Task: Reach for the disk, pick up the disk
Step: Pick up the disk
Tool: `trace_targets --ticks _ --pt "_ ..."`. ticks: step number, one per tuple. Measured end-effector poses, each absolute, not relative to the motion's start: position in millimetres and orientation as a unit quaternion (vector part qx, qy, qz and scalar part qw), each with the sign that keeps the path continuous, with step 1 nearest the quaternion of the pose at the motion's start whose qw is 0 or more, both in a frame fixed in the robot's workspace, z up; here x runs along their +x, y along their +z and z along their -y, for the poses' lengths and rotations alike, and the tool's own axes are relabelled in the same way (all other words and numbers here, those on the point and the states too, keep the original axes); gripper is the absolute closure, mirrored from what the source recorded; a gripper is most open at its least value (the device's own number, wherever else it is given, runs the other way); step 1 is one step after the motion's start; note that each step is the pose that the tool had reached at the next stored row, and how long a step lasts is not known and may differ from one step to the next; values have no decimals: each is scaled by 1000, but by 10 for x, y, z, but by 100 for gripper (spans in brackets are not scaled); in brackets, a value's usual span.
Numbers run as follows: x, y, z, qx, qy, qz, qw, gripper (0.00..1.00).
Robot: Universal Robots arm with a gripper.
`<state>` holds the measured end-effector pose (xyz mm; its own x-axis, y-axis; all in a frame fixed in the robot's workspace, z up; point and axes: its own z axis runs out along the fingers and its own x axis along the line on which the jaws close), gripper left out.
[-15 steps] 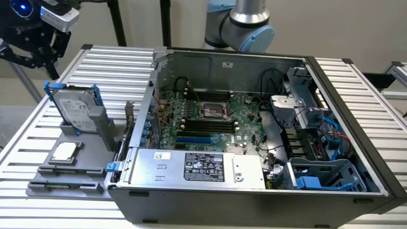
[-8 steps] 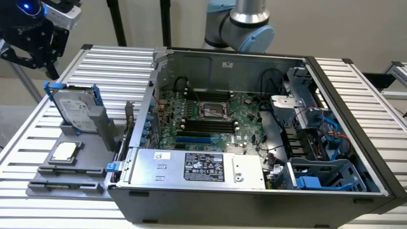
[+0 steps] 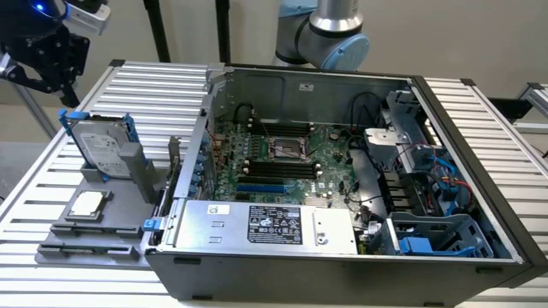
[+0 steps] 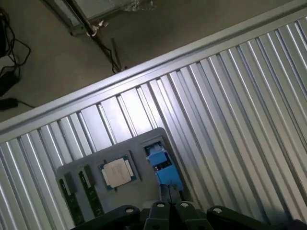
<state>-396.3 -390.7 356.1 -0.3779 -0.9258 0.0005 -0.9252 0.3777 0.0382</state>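
Note:
The disk [image 3: 101, 149] stands on edge in a grey holder [image 3: 128, 168] at the exterior view's left. It is silver-grey with a white label, framed by blue rails. In the wrist view the disk [image 4: 162, 165] appears edge-on as a blue strip at the holder's [image 4: 144, 143] end. My black gripper [image 3: 68, 97] hangs in the air above and behind the disk, close to it. In the wrist view my gripper [image 4: 170, 192] sits just over the blue rail, its fingertips pressed together and shut on nothing.
A small square silver chip [image 3: 88, 204] lies on the holder in front of the disk. An open computer case [image 3: 360, 192] with a labelled silver box [image 3: 265, 224] stands right of the holder. Everything rests on a ribbed metal table [image 3: 154, 83].

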Motion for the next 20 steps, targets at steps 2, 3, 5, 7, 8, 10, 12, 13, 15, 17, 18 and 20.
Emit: trace_targets --ticks 2,3,5,7,8,10,12,13,15,17,18,20 --pt "-3963 3561 3907 573 -16 819 11 89" --pt "-3963 3561 3907 580 -15 814 11 89" --pt "-3963 3561 3907 595 -15 804 12 89" --pt "-3963 3561 3907 609 -15 793 12 89" --pt "-3963 3561 3907 617 -15 787 12 89" --pt "-3963 3561 3907 631 -15 775 12 89" --pt "-3963 3561 3906 645 -14 764 12 89" --pt "-3963 3561 3905 652 -14 758 13 89" --pt "-3963 3561 3902 664 -14 747 13 89" --pt "-3964 3561 3896 673 -14 739 13 89" --pt "-3963 3561 3892 677 -14 735 13 89" --pt "-3963 3561 3883 685 -14 728 13 89"
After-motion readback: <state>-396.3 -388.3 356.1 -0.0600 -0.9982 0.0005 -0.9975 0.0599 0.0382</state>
